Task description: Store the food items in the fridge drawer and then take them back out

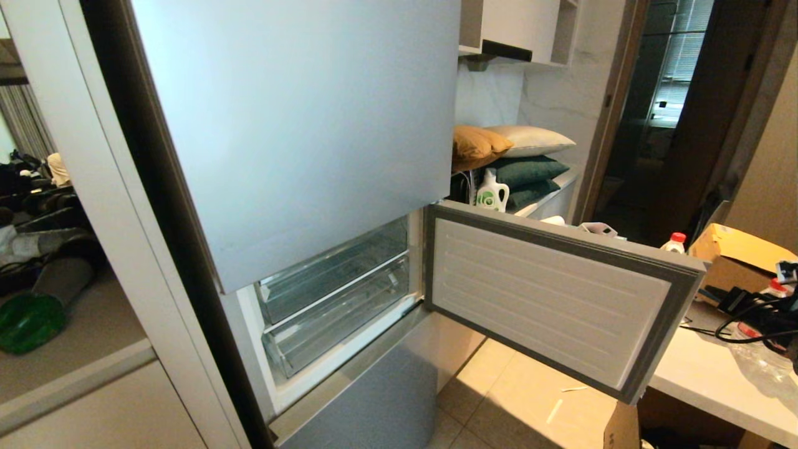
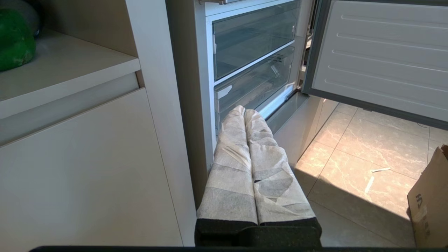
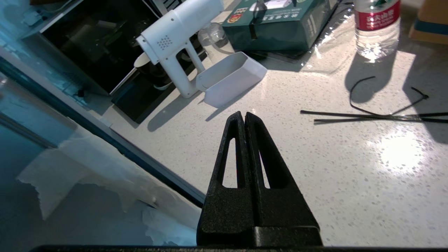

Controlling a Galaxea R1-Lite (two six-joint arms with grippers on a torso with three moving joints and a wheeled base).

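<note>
The left gripper (image 2: 245, 113) hangs low beside the fridge, its cloth-wrapped fingers pressed together and holding nothing. Past its tips, the fridge's small door (image 1: 555, 299) stands swung open, and the two clear drawers (image 1: 336, 293) sit pushed in, one above the other; what lies inside them I cannot tell. The right gripper (image 3: 244, 117) hovers over a speckled white table (image 3: 315, 182), its black fingers closed tight and empty. Beyond it on that table lie black cable ties (image 3: 374, 117), a white spray gun (image 3: 182, 38), a dark-green box (image 3: 280, 24) and a water bottle (image 3: 377, 28). A glossy green lump (image 1: 28, 321) rests on the shelf left of the fridge.
</note>
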